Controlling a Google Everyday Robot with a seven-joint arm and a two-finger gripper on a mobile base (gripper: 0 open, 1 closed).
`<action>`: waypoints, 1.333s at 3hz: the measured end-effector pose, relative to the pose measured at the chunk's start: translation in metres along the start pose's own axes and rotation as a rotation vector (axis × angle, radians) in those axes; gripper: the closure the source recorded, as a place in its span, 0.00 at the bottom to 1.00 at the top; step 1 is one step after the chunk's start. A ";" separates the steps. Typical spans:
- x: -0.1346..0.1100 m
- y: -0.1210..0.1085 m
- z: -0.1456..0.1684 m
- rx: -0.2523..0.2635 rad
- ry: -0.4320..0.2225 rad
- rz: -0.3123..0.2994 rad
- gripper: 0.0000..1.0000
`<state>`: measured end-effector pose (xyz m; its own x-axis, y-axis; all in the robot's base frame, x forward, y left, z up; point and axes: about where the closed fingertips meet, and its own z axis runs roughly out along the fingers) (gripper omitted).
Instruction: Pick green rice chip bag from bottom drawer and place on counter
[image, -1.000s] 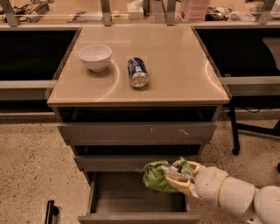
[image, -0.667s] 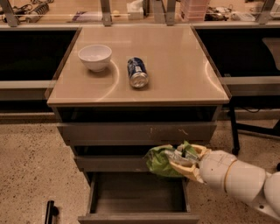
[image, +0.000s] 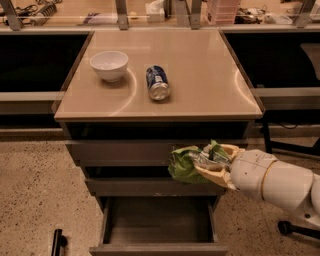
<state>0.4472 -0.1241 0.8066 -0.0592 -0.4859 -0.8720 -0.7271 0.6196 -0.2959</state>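
The gripper (image: 207, 160) jaws are clamped narrowly on the green rice chip bag (image: 180, 167). The open bottom drawer (image: 159, 248) lies below the jaws, the counter (image: 205, 75) above.

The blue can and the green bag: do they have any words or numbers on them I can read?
The blue soda can, lying on the counter: white markings, too blurred to read.
The green rice chip bag, clamped in the gripper above the open bottom drawer: nothing readable.
The white bowl: plain, no text.
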 end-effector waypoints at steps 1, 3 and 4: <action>-0.008 -0.002 -0.003 -0.024 -0.051 0.006 1.00; -0.046 -0.056 -0.020 -0.169 -0.225 -0.044 1.00; -0.078 -0.096 -0.033 -0.183 -0.248 -0.103 1.00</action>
<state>0.4991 -0.1663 0.9164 0.1732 -0.3612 -0.9163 -0.8326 0.4433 -0.3321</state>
